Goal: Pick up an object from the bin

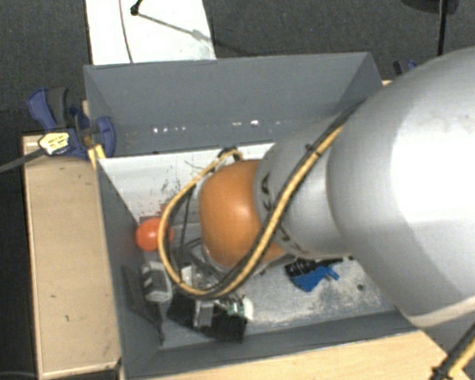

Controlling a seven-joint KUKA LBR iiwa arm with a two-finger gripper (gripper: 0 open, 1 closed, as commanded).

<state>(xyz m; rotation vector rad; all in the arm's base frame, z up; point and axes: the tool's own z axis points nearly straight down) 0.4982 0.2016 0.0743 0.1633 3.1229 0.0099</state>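
Arm point(407, 201) hides most of bin point(228, 101); pincer point(204, 311) grip unreadable; orange ball point(148, 234) half-hidden.

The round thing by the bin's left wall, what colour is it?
The round thing is orange-red, in the camera view.

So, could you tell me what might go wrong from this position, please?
1. The gripper sits low in the near-left corner of the bin, close to both walls, so it might scrape one.
2. A black piece and a grey-white item lie crowded beside it; it may catch two things or none.
3. The orange ball lies by the looping yellow cable and could be knocked away.
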